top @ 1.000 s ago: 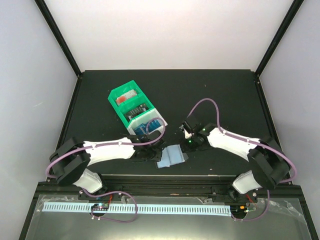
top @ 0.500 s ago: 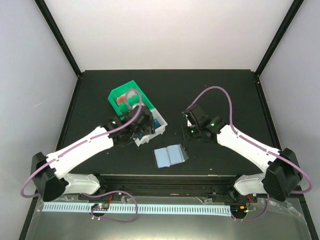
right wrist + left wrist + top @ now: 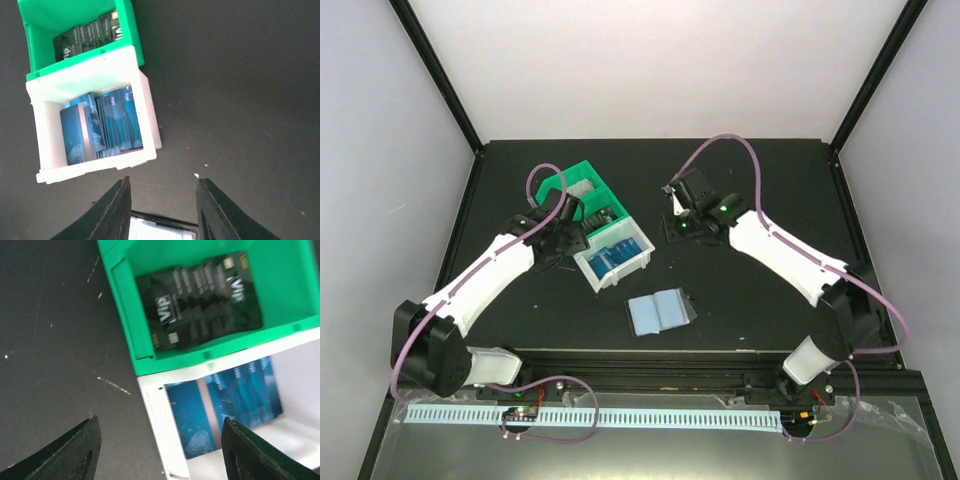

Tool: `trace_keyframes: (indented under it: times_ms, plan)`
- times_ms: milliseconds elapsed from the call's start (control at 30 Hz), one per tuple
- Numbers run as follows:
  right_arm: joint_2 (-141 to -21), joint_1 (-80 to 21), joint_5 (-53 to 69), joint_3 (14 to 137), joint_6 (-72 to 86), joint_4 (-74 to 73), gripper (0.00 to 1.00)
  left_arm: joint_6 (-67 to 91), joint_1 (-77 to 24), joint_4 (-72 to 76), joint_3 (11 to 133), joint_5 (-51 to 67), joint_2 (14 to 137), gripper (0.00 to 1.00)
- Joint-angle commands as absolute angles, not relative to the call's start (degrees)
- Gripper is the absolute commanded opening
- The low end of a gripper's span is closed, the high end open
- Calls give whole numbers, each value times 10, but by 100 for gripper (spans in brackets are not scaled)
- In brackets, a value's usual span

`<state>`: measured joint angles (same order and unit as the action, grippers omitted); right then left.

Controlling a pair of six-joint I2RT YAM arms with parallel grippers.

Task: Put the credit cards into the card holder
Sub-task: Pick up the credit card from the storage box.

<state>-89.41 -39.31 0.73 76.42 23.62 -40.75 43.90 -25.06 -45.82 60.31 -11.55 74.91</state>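
Nothing picked yet: the blue credit cards sit in the white bin.
We see the left gripper spread wide and empty, with the cards at its 1 o'clock in the wrist view and their long axis running 11 to 5. The right gripper is also released and holds nothing. From above, the bin is just beside the left gripper at 4 o'clock and farther from the right, so we judge the left arm nearer. The card holder lies open at the bin's 5 o'clock, apart from both.
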Motion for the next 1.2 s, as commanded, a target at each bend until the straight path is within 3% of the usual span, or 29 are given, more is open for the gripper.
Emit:
trace_keyframes:
  times_ms: [0, 300, 533, 1167]
  plan:
    - [-952, -390, 60, 832, 208, -434, 38, 383, -185, -416, 576, -26, 764, 68]
    - [-1033, -391, 113, 909, 225, -422, 43, 354, -69, -368, 516, 76, 780, 80]
    - [-1094, -428, 175, 988, 180, -457, 49, 344, -34, -352, 511, 97, 792, 80]
    - [-1267, -489, 156, 1128, 128, -536, 49, 325, -19, -303, 538, 137, 848, 79]
